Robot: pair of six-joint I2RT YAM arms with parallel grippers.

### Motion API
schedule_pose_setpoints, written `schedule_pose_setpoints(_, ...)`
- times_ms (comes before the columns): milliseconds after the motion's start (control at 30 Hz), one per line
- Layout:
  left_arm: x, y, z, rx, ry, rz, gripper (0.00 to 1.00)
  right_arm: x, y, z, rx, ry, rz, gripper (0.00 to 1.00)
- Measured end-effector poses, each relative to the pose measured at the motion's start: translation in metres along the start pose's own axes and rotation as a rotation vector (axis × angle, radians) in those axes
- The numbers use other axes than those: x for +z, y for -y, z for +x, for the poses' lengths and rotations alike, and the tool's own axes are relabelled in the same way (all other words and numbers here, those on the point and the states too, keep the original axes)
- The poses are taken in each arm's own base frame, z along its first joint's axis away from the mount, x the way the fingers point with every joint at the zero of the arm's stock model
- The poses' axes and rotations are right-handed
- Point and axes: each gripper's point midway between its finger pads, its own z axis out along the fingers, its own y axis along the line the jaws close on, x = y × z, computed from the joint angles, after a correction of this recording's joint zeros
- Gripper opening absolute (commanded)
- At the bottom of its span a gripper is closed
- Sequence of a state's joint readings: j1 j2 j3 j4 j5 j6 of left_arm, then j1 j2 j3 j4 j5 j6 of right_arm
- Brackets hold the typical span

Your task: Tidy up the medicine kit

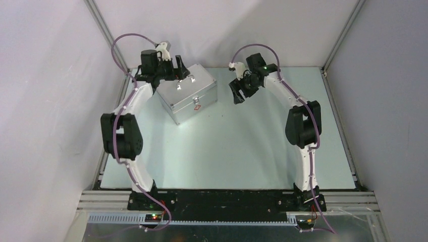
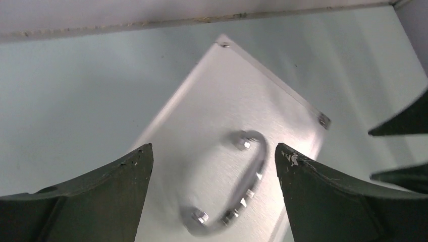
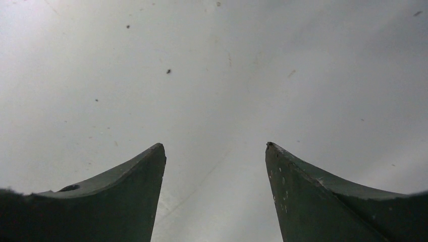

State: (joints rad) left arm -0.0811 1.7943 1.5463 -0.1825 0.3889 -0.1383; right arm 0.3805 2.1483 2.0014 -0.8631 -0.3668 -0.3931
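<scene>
Pretty clearly a robotics lab test cell: plain pale lilac wall panels [image 1: 45, 75] in silver aluminium frame rails [image 1: 102, 25], a pale-green counter [image 1: 227, 151], long black base plate [image 1: 227, 199] bolted along its near edge, purple cables [image 1: 132, 34] looping around

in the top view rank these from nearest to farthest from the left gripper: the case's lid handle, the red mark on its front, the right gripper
1. lid handle: on top of the medicine kit, right beside the left gripper.
2. red mark: on the kit's front face, toward the arm bases.
3. right gripper: off the kit's right side, apart from it.
</scene>
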Motion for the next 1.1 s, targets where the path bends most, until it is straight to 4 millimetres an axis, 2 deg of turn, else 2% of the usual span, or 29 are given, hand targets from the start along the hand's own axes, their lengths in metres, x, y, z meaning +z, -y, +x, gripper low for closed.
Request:
schedule_pose_setpoints(133, 0.029, -0.030, 0.015, -0.119, -0.026, -0.014, 0.96, 0.003, -0.012, -0.002, 0.035, 0.010, -0.050, 0.77)
schedule_pose_setpoints(200, 0.034, -0.033, 0.009, -0.150, -0.004, 0.018, 0.96, 0.004, -0.017, -0.004, 0.039, 0.014, -0.066, 0.76)
schedule_pose_setpoints(467, 0.034, -0.028, 0.017, -0.189, 0.027, 0.138, 0.89, 0.010, -0.025, 0.004, 0.034, -0.010, -0.081, 0.76)
schedule_pose_setpoints(833, -0.009, 0.009, 0.053, -0.145, -0.017, 0.252, 0.85, 0.013, -0.026, 0.013, 0.044, -0.034, -0.085, 0.76)
schedule_pose_setpoints(1000, -0.029, 0.022, 0.087, 0.071, -0.121, 0.253, 0.88, 0.011, -0.026, 0.016, 0.047, -0.040, -0.104, 0.77)
schedule_pose_setpoints(1100, -0.046, 0.042, 0.105, 0.180, -0.170, 0.268, 0.89, 0.010, -0.027, 0.018, 0.047, -0.042, -0.121, 0.77)
